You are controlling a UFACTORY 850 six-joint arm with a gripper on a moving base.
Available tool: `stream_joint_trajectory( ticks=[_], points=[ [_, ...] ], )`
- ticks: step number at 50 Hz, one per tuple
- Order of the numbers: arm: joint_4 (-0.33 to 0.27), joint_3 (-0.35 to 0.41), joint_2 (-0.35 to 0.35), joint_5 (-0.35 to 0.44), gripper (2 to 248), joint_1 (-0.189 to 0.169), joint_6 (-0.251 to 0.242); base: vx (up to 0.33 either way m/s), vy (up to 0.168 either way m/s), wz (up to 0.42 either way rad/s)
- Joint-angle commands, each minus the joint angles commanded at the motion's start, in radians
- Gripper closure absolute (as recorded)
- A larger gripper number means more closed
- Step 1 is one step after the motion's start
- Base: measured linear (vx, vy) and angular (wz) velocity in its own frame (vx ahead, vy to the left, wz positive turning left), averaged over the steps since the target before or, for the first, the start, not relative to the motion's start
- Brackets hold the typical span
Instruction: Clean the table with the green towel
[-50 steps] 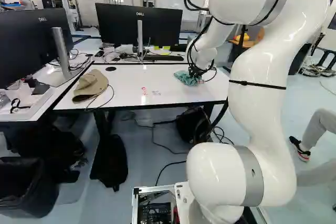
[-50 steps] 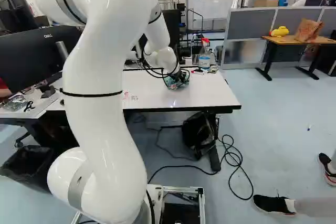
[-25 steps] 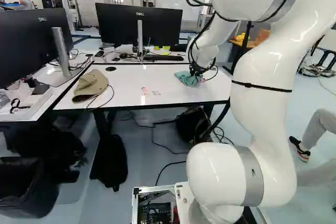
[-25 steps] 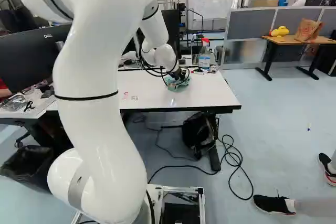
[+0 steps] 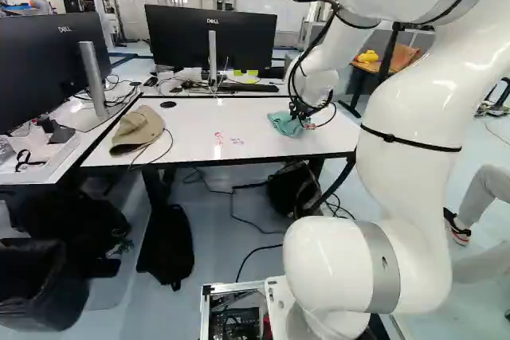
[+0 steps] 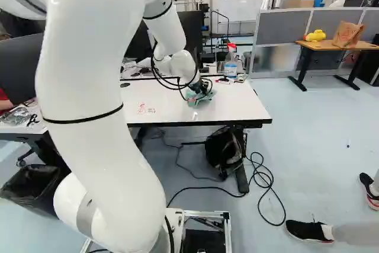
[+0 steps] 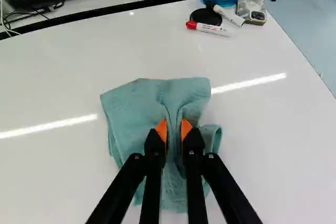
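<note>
On the white table point(image 5: 199, 115), in the left base view, a tan cap point(image 5: 138, 128) lies leftmost; next come red scribbles point(image 5: 219, 139), apart from it. Right of these rests the green towel point(image 7: 134, 111), its gathered ridge pinched in the gripper point(image 7: 174, 129). Wiping them likely calls for a leftward sweep; the spray bottle point(image 6: 230, 63) beyond stands clear of that path.

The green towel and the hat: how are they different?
The towel is blue-green, while the hat is tan. The towel is rumpled and pinched in the tool; the hat has a brim and nothing grips it. Both are on the same white table.
</note>
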Motion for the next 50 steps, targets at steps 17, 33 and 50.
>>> stream_joint_trajectory(
  ticks=[17,33,50],
  points=[
    [0.000,0.090,0.079,0.000,200,-0.005,0.000,0.000,0.000,0.000],
    [0.000,0.130,0.115,0.000,200,-0.010,0.000,0.000,0.000,0.000],
    [0.000,0.125,0.120,0.000,200,-0.006,0.000,0.000,0.000,0.000]
  ],
)
